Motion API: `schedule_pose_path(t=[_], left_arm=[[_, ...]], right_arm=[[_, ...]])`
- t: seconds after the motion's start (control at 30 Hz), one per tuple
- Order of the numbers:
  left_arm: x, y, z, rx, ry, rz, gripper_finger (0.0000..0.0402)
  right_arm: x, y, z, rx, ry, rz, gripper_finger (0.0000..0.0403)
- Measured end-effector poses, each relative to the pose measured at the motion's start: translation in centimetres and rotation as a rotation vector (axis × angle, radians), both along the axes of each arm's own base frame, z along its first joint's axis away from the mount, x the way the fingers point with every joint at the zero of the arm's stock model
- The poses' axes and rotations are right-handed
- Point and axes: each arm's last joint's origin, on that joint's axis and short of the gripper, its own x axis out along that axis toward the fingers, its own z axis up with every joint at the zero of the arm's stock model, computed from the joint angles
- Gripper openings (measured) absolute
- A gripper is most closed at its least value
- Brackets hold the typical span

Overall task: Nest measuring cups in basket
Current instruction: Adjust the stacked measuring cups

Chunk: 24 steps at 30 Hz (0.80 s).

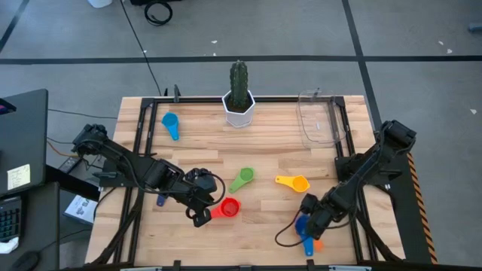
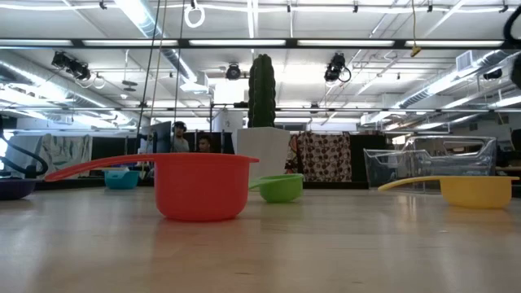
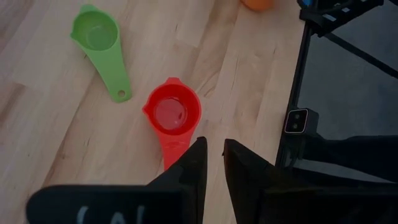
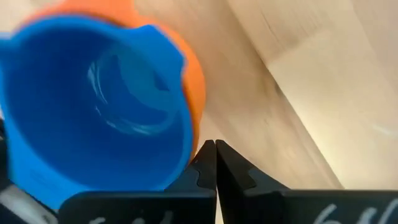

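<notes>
the small blue plastic measuring scoop (image 4: 93,106) sits nested in the orange plastic scoop (image 4: 186,81) near the table's front right edge. both look light, stiff and slick; the flat handles seem the best hold. the right gripper (image 4: 216,163) is pinched shut just beside them, holding nothing. the left gripper (image 3: 211,163) hovers narrowly parted, empty, at the red plastic scoop's (image 3: 174,115) handle.

One measuring cup (image 4: 93,106) sits nested inside another cup (image 4: 186,81) on the table (image 4: 298,81).
</notes>
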Motion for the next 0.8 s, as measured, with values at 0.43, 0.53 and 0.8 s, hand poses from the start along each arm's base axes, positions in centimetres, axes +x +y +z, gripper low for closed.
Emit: schedule_pose_path(t=[0.43,0.53,0.8], left_arm=[[-0.2,0.1,-0.2,0.017,0.029,-0.002,0.0059],[-0.3,0.2,-0.2,0.022,0.038,-0.003,0.0059],[-0.3,0.2,-0.2,0.025,0.040,-0.006,0.0059]], right_arm=[[2.8,-1.3,1.0,-0.015,-0.136,-0.013,0.0000],[3.3,-1.3,2.8,-0.021,-0.115,0.043,0.0000],[5.2,1.0,7.7,0.183,-0.289,0.254,0.0024]])
